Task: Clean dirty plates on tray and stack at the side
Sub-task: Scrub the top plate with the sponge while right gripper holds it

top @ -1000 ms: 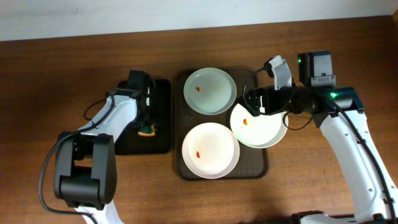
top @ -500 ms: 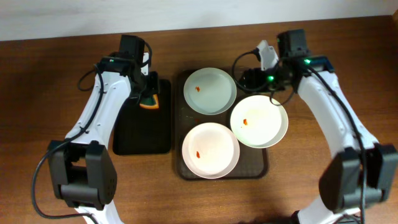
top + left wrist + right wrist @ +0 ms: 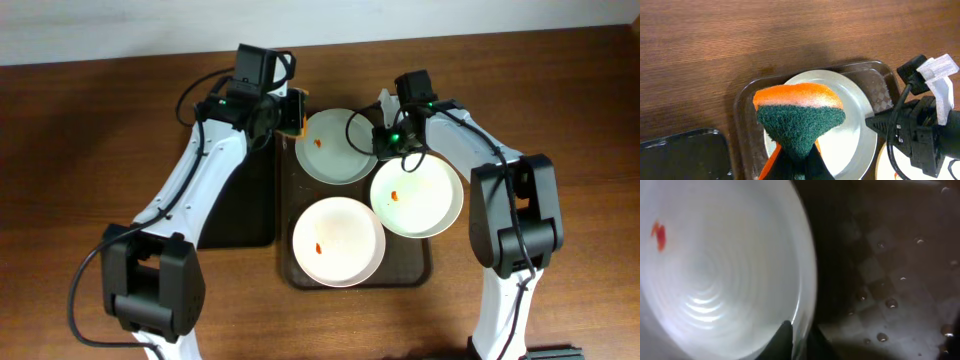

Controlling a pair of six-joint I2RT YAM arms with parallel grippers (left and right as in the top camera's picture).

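The far plate — blurred — is cut off at left and below.

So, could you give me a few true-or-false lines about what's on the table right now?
1. Three white plates lie on the brown tray. True.
2. The left jaws hold a blue cloth. False: they grip an orange and green sponge.
3. Every plate carries an orange-red spot. True.
4. The plates are stacked in one pile. False: they lie spread across the tray.
5. The right jaws hang over the black tray. False: they are at the rim of the far plate.
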